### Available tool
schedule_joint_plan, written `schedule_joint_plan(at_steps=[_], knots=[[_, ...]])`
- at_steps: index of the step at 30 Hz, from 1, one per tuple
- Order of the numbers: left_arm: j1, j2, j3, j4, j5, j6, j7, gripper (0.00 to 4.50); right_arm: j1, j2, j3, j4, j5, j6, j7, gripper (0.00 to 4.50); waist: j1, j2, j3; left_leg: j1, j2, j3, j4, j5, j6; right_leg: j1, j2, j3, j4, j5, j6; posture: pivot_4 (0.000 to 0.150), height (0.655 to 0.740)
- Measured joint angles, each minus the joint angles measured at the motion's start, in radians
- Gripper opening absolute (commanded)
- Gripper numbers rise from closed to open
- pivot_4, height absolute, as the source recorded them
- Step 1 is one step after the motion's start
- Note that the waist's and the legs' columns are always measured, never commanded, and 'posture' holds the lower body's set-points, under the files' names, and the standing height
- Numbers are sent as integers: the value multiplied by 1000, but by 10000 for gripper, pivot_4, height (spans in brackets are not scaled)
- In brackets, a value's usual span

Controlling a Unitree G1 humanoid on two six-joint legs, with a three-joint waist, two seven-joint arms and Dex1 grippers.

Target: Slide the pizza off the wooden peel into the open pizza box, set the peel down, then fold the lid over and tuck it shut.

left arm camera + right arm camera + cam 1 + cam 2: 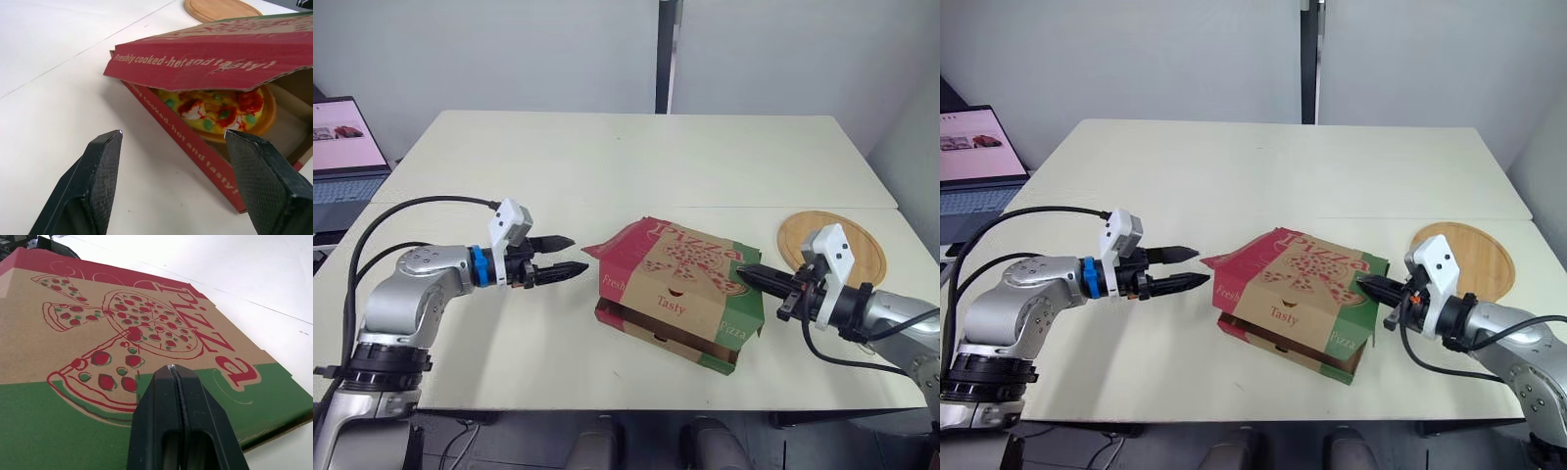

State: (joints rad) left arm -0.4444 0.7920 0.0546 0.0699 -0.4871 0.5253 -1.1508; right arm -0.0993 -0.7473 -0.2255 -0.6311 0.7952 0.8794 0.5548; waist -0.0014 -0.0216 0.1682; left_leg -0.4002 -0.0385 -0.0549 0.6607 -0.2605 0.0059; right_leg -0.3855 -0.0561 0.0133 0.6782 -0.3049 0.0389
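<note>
The lid near the table's front edge gapes over the pizza, so the right gripper, pinched empty, should press it flat while the part-open left gripper tucks the flap.

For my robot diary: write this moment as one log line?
pizza: in box | lid: folded over, untucked | peel: on table | left fingers: open, beside box | right fingers: shut, at lid

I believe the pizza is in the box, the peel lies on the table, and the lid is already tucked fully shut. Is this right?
Not quite. The lid is folded over but not tucked: in the left wrist view it gapes open, with the pizza visible underneath. The rest is right.
</note>
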Motion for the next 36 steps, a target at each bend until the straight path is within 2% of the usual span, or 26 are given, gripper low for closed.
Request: schedule_joint_plan(at_steps=[9,15,18,27,36], knots=[[-83,2,-2,149,66,-78,-21,34623,-4,-11,6,10,-26,-10,18,0,0,0,0,0,0,0,0,0,0,-1,0,0,0,0,0,1500,7318],[-115,2,-6,174,80,-80,-44,34623,-4,-14,7,10,-27,-12,32,0,0,0,0,-1,0,0,0,0,0,-1,0,0,0,0,0,1500,7318],[-134,2,-9,195,90,-81,-58,28662,-4,-14,8,10,-27,-12,33,0,0,0,0,-1,0,0,0,0,0,-1,0,0,1,0,0,1500,7318],[-186,2,-9,250,93,-68,-78,452,-4,-17,8,10,-27,-12,35,0,-1,0,0,-1,0,0,0,0,0,-1,0,0,1,0,0,1500,7318],[-196,0,-9,199,72,1,-108,148,-5,-25,8,10,-27,-12,42,0,-1,0,0,-1,0,0,0,0,0,-1,0,0,1,0,0,1500,7318]])
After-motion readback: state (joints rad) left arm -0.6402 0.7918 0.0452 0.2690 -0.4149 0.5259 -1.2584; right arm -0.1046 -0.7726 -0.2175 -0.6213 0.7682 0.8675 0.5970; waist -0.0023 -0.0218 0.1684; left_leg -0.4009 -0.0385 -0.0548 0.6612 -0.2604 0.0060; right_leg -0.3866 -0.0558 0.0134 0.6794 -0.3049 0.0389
